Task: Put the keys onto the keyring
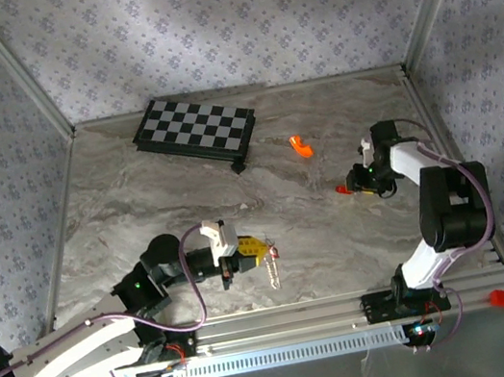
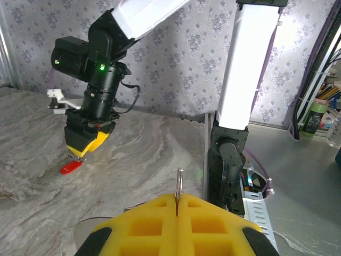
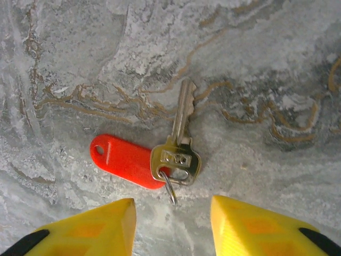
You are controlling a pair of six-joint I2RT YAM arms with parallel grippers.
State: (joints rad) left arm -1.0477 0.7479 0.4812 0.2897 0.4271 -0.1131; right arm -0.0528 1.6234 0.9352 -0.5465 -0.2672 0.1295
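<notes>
My left tool clenches the keyring; my right tool gapes above the key. The orange piece and chequered board lie toward the tabletop's far edge.

Board is sitting far centre-left on the table. Small plastic piece is lying just right of its right end, not touching it. Key is lying flat on the right side of the table, with the tag touching its head. Right gripper is hanging just above both, and the tag is poking out to its left. Keyring is standing edge-on between the left gripper fingers at near centre, chain trailing toward the near edge. It's sitting well apart from the key.
</notes>
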